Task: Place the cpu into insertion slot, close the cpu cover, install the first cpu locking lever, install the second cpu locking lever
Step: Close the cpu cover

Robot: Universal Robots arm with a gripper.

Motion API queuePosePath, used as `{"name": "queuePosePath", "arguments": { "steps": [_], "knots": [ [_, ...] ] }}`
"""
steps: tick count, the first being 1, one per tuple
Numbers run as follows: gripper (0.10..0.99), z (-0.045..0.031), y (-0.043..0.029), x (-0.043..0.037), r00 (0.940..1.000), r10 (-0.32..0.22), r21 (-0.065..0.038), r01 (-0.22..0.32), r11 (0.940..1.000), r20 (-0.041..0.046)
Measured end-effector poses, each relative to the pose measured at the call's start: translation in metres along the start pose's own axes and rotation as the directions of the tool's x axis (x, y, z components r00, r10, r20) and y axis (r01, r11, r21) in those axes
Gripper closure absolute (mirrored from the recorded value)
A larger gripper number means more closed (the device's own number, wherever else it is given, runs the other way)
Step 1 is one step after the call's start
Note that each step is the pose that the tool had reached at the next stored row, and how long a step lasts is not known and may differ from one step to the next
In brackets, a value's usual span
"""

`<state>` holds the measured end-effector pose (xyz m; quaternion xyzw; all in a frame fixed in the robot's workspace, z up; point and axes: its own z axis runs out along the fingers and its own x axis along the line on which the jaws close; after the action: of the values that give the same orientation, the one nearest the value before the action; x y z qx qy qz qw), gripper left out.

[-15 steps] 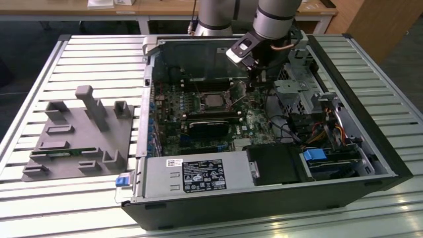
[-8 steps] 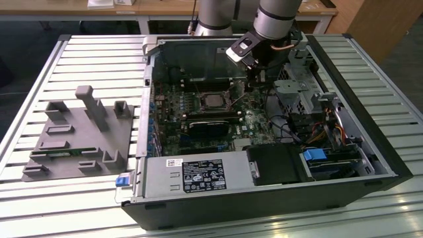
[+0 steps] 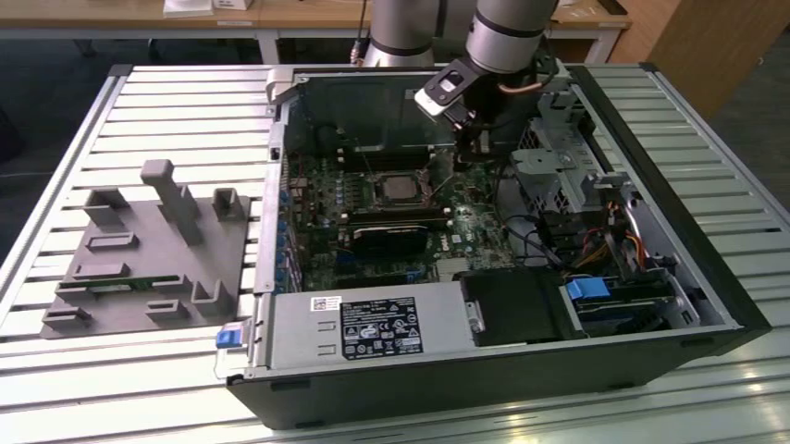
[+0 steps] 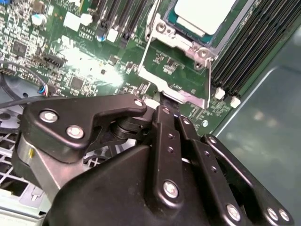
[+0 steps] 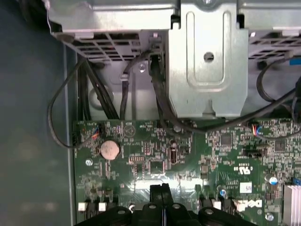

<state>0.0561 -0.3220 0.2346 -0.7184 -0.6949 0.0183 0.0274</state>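
Note:
The cpu [image 3: 398, 189] lies flat in the insertion slot [image 3: 372, 191] on the green motherboard inside the open computer case. Its pale metal top [image 4: 204, 14] is uncovered beside the silvery cpu cover [image 4: 181, 44], which stands open on its hinge. Thin wire levers [image 4: 148, 47] run along the cover's sides. My gripper [image 3: 475, 155] hangs just beside the socket, toward the exterior view's right. Its black fingers [image 5: 159, 192] are pressed together, and the gripper [image 4: 164, 101] has its tips at the cover's end tab [image 4: 181, 94]. I cannot tell whether they touch it.
A black heatsink block [image 3: 388, 239] sits near the socket. Long black memory slots [image 4: 254, 42] flank it. A metal drive cage [image 5: 207, 61] with black cables [image 5: 157, 94] stands close to the gripper. A power supply [image 3: 358, 328] fills the case front. A grey fixture [image 3: 148, 250] lies on the slatted table.

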Motion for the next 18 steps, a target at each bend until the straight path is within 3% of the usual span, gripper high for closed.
{"name": "queuePosePath", "arguments": {
  "steps": [14,18],
  "knots": [
    [0.980,0.0019,-0.0303,-0.0011,1.0000,0.000,-0.034,0.000,0.9994,-0.0010],
    [0.980,0.0024,-0.0371,-0.0013,1.0000,-0.001,-0.040,0.000,0.9992,-0.0013]
  ]
}}
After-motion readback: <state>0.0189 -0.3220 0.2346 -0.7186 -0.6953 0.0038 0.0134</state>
